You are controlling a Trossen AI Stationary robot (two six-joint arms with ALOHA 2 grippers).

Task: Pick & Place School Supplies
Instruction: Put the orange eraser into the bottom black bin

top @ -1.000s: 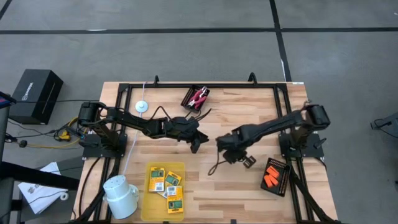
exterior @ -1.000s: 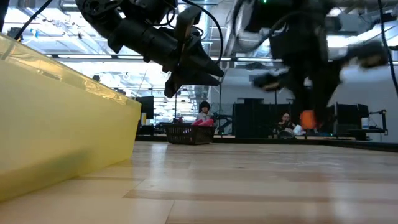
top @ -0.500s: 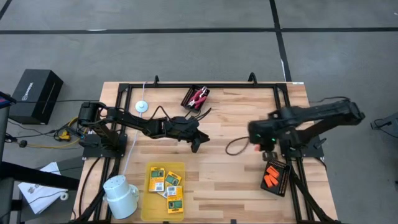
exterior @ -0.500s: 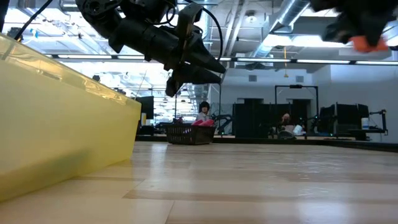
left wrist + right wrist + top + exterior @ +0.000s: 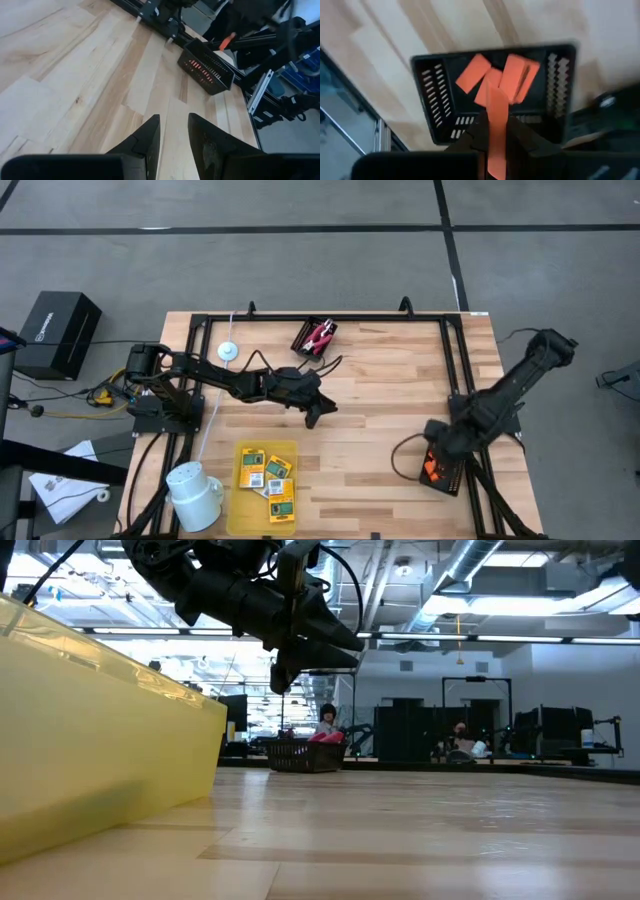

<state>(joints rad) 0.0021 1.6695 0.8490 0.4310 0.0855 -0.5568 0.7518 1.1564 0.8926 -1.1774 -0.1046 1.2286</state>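
Observation:
My right gripper (image 5: 495,131) is shut on a stubby orange piece (image 5: 495,107) and hangs above the black slotted basket (image 5: 435,95) at the table's right near side (image 5: 460,465). Several more orange pieces (image 5: 517,75) lie in that basket. My left gripper (image 5: 172,122) stands open over the bare table centre (image 5: 318,413), clear of the wood, with nothing between its fingers. Yellow-and-green packets (image 5: 268,475) lie flat in the yellow tray (image 5: 240,510). The red-handled tool (image 5: 320,335) sits in a second black basket at the far edge. My right gripper pinches the orange piece between its two fingers (image 5: 516,134), which come from above and point down. The piece lies along the fingers, and its free end (image 5: 492,92) sticks out past the fingertips toward the basket. It is lifted clear of the basket and the pieces in it.
A white mug (image 5: 195,495) stands left of the yellow tray. A small white disc (image 5: 229,352) lies far left. A black frame rail (image 5: 330,317) runs round the table. Bare wood lies between the arms. In the low view the yellow tray's wall (image 5: 90,750) fills the left.
My right gripper has swung from the table's centre toward the right and near edges, rising and rolling at the wrist. It now hangs over the black basket, and the orange piece has stayed in its hold.

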